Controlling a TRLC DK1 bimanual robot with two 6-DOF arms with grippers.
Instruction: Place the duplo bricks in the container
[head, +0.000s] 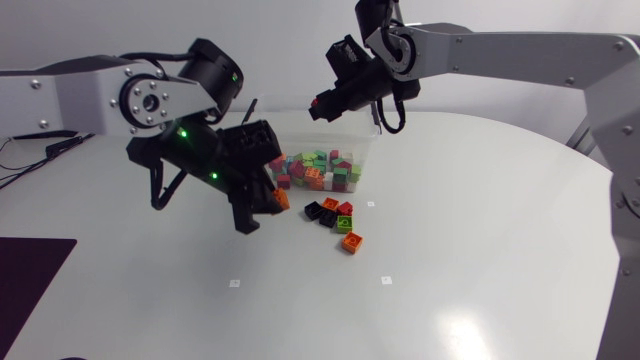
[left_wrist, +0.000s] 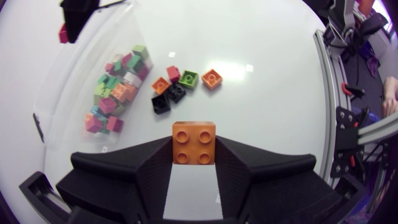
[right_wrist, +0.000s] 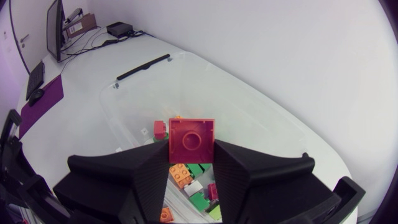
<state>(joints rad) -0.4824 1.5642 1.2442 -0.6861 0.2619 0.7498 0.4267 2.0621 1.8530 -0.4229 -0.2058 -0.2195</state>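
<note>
Left gripper (left_wrist: 194, 150): is pinching an orange four-stud brick (left_wrist: 194, 142) between its two fingers, hanging just outside the container (right_wrist: 249, 109), on the side where the loose bricks are lying.
Right gripper (right_wrist: 191, 152): is clamping a red brick (right_wrist: 191, 140) from both sides, hovering above the container's open top.
Container: clear tub, already holding a heap of pink, green and orange bricks (left_wrist: 109, 102).
Loose bricks (left_wrist: 176, 92): six are sitting on the table just outside the container, two of them black, bunched close and some touching.
Risk, red brick: it is hanging high over the heap. If let go from there, it is likely to bounce off the piled bricks and jump the wall.
Risk, orange brick: it is hanging near rim height beside the container. Carried straight in, brick or fingers could clip the rim and shove or tip the light tub.
Risk, arms: both are crowding the container. With the right gripper occupying the opening, a left approach now is inviting a collision.
Risk, loose bricks: they are packed tightly, so broad fingers coming down on one could scatter its neighbours away from the container.
</note>
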